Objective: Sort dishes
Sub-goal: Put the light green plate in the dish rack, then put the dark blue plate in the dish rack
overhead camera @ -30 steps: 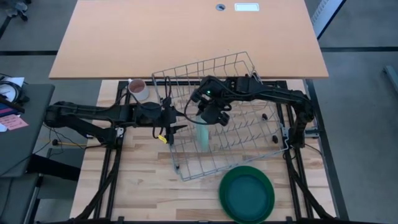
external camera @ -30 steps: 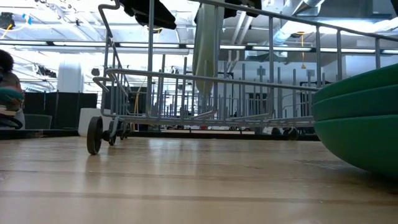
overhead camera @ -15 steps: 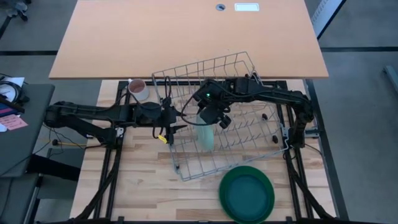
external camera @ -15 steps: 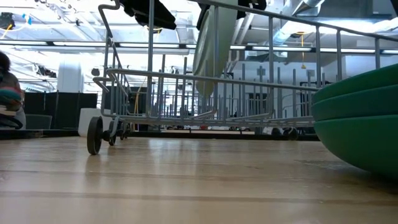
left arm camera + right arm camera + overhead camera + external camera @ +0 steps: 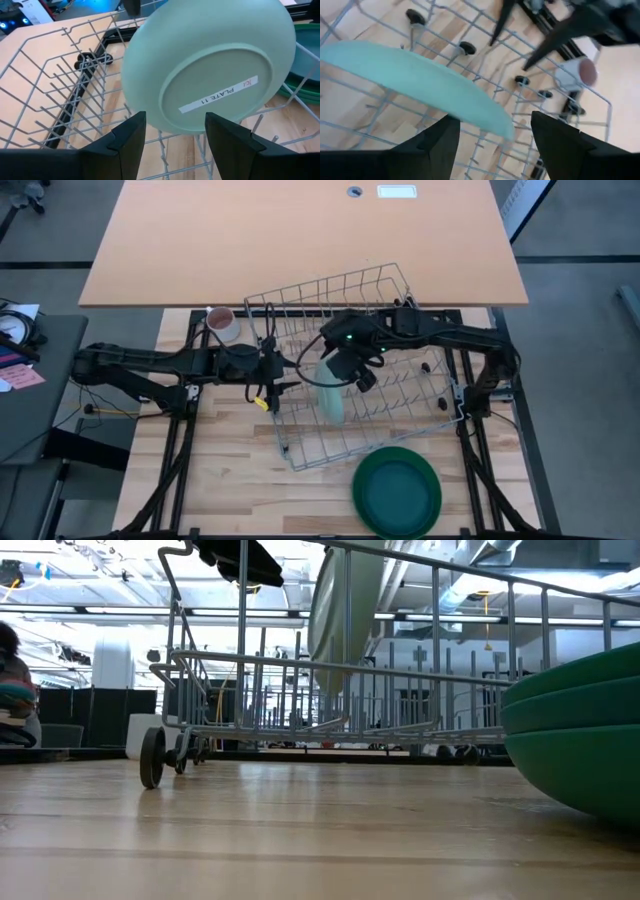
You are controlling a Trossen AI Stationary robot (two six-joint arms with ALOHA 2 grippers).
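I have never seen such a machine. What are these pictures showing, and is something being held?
Two dark robot arms work at a wooden table. One picture looks down from above, one looks level across the tabletop, and two come from cameras on the wrists. A wire dish rack holds a pale mint plate, standing on edge. The right gripper is open just above it, holding nothing. The left gripper is open beside the rack, empty. Stacked dark green plates and a mug stand outside the rack.

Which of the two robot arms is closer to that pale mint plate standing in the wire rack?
Right. The right gripper hangs open just above the mint plate in the rack, not touching it. The left gripper waits at the rack's side edge, farther off.
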